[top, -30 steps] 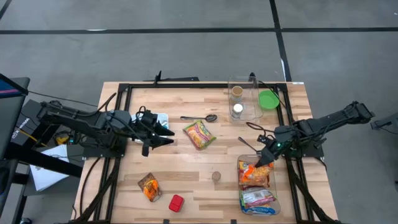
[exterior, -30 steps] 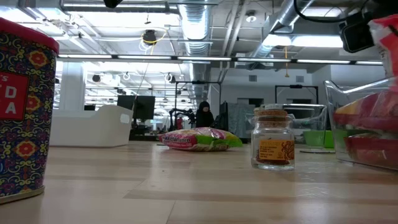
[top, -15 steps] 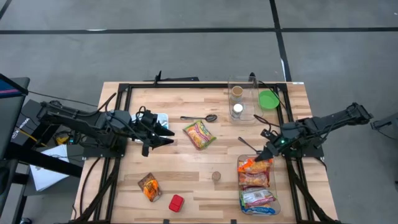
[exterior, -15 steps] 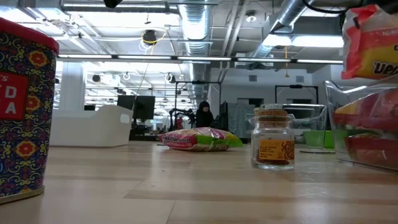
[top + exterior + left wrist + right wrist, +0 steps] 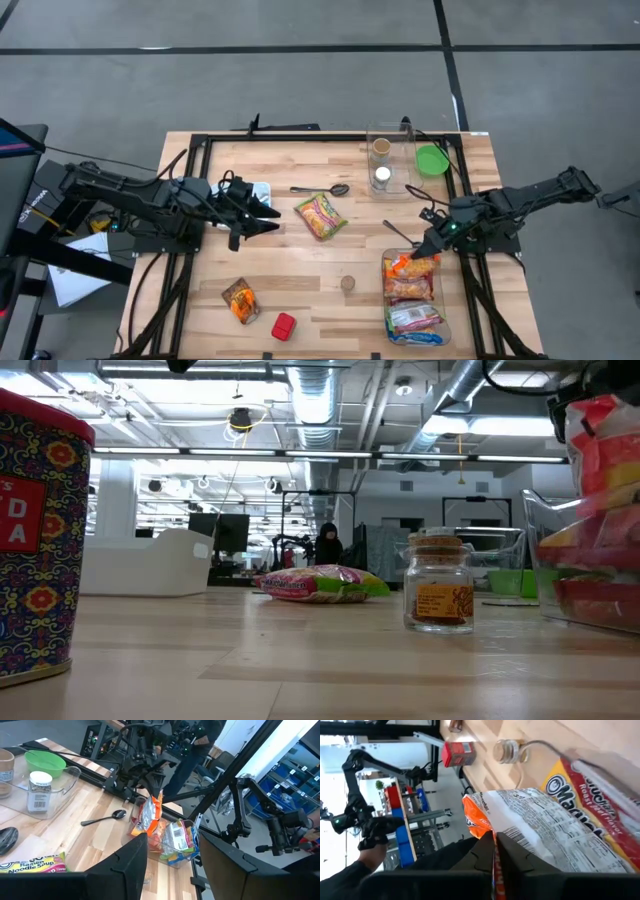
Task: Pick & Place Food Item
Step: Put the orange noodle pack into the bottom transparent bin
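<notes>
My right gripper (image 5: 430, 247) is shut on an orange and white noodle packet (image 5: 408, 268), which stands over the clear container (image 5: 443, 300) at the table's near right. The low view shows this packet (image 5: 600, 450) at the right, above the container wall (image 5: 545, 560). Other packets (image 5: 414, 320) lie in the container. A yellow and pink noodle packet (image 5: 320, 215) lies flat at the table's middle. My left gripper (image 5: 268, 216) hovers open to the left of it, with nothing between its fingers. My right gripper pinches the packet's orange sealed end (image 5: 493, 851) between its two fingers. The fingers slant down from the table's far right. The packet (image 5: 149, 817) hangs below them, with its lower part inside the container on the other packets.
A spoon (image 5: 322, 189) and a second spoon (image 5: 398, 232) lie on the table. A clear bin with two jars (image 5: 385, 165) and a green bowl (image 5: 432, 160) stand at the far right. A small jar (image 5: 347, 283), an orange snack bag (image 5: 240, 300) and a red box (image 5: 284, 326) sit near the front.
My right gripper has drawn back a little toward the table's far right edge and risen slightly, still shut on the packet's end. The packet has been pulled more upright over the container and has swung in the hold.
</notes>
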Motion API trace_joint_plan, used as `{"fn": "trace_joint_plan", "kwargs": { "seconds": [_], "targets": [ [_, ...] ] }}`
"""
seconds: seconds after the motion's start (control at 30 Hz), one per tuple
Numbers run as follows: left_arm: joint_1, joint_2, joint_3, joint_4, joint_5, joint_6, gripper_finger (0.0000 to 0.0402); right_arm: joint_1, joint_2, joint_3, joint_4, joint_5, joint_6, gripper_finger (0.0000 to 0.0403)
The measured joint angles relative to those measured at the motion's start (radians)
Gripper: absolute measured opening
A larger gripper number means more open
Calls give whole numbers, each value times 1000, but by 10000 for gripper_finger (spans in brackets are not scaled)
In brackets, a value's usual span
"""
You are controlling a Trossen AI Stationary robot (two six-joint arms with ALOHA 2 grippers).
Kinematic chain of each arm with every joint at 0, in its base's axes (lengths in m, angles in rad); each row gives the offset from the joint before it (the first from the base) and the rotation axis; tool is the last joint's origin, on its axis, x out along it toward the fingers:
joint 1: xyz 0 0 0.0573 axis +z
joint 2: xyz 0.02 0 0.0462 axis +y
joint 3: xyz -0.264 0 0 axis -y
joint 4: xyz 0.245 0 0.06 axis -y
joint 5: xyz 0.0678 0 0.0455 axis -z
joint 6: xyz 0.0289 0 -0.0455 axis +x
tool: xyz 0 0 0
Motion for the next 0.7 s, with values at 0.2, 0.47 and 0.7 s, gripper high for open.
{"fn": "trace_joint_plan", "kwargs": {
  "seconds": [0.2, 0.47, 0.7],
  "targets": [
    [0, 0, 0, 0, -19, 0, 172, -23, 0, 1, -34, -2, -11, 99],
    [0, 0, 0, 0, -20, 0, 172, -77, -9, 1, -27, -2, -32, 200],
    [0, 0, 0, 0, -21, 0, 172, -123, -78, 9, 57, -1, -47, 202]
  ]
}}
